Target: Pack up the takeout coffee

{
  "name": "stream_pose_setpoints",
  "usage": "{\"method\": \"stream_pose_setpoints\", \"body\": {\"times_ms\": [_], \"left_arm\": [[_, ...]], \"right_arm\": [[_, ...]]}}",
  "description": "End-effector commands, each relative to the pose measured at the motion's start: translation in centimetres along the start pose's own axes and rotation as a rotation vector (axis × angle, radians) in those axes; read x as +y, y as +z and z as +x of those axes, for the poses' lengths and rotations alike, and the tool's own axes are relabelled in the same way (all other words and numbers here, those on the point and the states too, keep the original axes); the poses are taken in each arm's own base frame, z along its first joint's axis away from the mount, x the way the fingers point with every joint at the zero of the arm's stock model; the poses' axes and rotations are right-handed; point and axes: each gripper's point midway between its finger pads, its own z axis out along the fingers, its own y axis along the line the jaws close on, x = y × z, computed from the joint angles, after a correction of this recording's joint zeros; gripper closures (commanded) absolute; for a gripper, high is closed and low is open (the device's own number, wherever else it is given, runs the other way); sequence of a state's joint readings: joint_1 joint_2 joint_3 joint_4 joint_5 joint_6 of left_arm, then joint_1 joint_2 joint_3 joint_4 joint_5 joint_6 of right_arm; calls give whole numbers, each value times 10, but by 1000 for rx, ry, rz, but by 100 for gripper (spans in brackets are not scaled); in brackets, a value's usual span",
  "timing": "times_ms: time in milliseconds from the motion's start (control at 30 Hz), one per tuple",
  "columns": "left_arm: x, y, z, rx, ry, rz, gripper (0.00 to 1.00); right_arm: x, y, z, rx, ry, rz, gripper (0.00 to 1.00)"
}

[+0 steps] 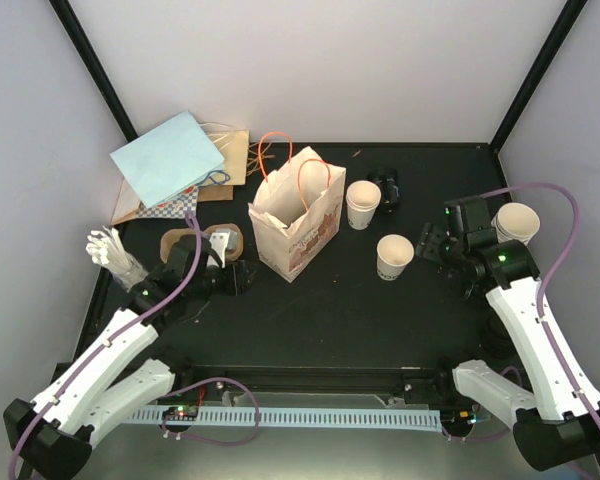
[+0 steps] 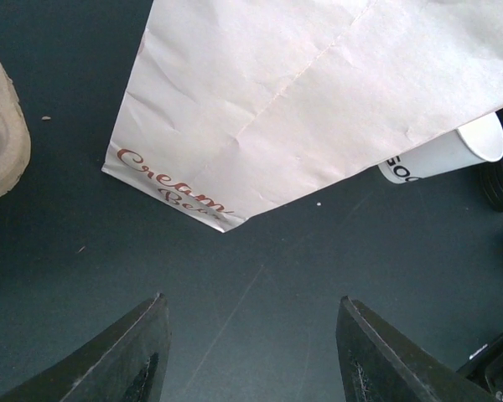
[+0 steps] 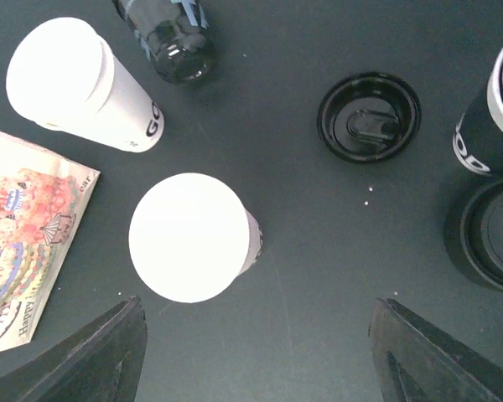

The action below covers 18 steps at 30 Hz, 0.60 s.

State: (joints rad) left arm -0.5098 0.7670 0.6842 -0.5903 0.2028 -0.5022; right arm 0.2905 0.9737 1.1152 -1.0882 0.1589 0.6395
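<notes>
Black tabletop (image 1: pixel 360 320) is carrying three lidless cups (image 1: pixel 363 203) right of the paper bag (image 1: pixel 298 215), and I am hovering my right gripper (image 3: pixel 256 335), fingers apart, close by the nearest cup (image 3: pixel 189 239) while my left gripper (image 2: pixel 251 343) is hanging spread beside the bag; I am judging the pick is opening, needing a centred descent.

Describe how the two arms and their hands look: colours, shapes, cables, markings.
Both the left arm and right arm have white shells with black joints. A purple cable runs along each. A small green light glows near the right wrist. The left hand and right hand each have two dark, wedge-shaped fingers. No markings show.
</notes>
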Motion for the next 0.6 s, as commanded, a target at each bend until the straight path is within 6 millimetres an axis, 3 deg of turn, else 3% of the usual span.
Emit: {"method": "stream_pose_setpoints", "body": {"times_ms": [0,67,233,433,567], "left_arm": [[-12,-5,-11,-32,26,53,43],[-15,-5,-10,-24,27,67,43],[-17,-2,-7,-15,28,86,43],[-18,1,-2,-3,20,105,42],[-18,2,2,12,16,111,42]], "right_arm": [[16,-3,-13,-43,-120,-65,23],[21,5,-10,-15,-175,-71,22],[0,32,-7,28,-201,86,29],[-3,47,-31,-49,-152,160,35],[-10,72,-43,-8,-125,250,37]]}}
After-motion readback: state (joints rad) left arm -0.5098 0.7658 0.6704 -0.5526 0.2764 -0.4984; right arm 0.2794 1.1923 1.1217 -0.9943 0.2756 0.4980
